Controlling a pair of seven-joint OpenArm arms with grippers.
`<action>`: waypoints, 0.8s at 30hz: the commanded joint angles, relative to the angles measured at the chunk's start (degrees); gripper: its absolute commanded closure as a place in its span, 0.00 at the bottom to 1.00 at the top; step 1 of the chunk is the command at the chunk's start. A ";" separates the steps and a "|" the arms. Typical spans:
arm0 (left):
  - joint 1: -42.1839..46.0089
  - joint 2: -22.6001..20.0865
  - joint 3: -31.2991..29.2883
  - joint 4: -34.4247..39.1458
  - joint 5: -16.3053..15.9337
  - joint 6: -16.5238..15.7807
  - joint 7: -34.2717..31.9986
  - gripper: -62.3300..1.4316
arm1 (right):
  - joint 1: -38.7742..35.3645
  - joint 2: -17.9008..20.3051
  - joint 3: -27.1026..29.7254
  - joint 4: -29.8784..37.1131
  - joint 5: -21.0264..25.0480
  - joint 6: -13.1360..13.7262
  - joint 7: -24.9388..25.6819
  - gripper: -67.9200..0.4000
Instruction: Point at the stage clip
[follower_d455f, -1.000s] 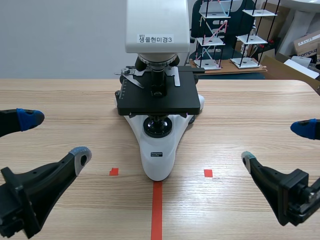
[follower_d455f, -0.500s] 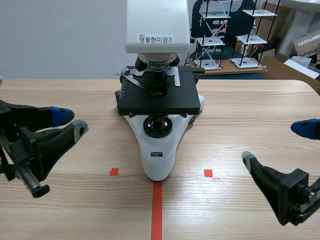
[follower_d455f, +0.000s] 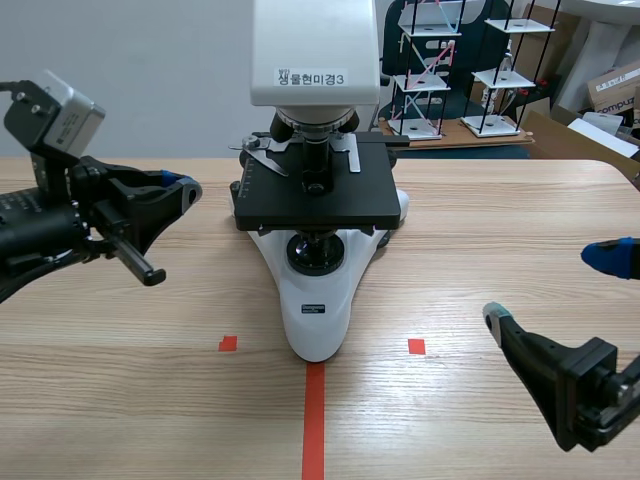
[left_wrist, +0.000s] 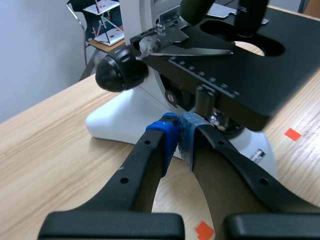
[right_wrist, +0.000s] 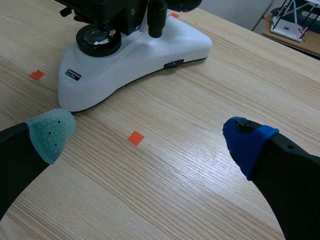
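A white microscope (follower_d455f: 316, 300) with a black stage (follower_d455f: 318, 196) stands mid-table. The silver stage clip (follower_d455f: 262, 152) lies on the stage's back left corner; in the left wrist view the stage clip (left_wrist: 195, 50) is ahead of and above my fingers, beside a black knob (left_wrist: 121, 75). My left gripper (follower_d455f: 187, 190) is raised at the stage's left side, shut on nothing, a short gap from the stage edge. In its own view the left gripper (left_wrist: 179, 136) has its pads pressed together below the stage. My right gripper (follower_d455f: 552, 288) stands open low at the right, the right gripper (right_wrist: 149, 138) holding nothing.
Orange-red tape marks (follower_d455f: 314, 420) lie in front of the microscope base (right_wrist: 145, 55). Wire-frame racks (follower_d455f: 432, 70) and boxes stand behind the table's far edge. Bare wood spreads on both sides of the microscope.
My left gripper went from wide open to shut, and the arm swung in toward the stage's left side. The right arm has not moved.
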 joint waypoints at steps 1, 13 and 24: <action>-2.25 -0.31 1.16 0.09 -0.59 0.11 -1.03 0.93 | 0.79 0.48 0.02 0.48 0.61 -0.17 0.85 0.00; -14.05 3.50 6.40 -8.02 -0.35 0.13 -0.92 0.93 | 0.76 0.48 0.02 0.48 0.61 -0.17 1.05 0.00; -16.11 5.22 7.63 -10.97 2.47 0.13 -0.92 0.93 | 0.76 0.48 0.02 0.48 0.63 -0.17 1.05 0.00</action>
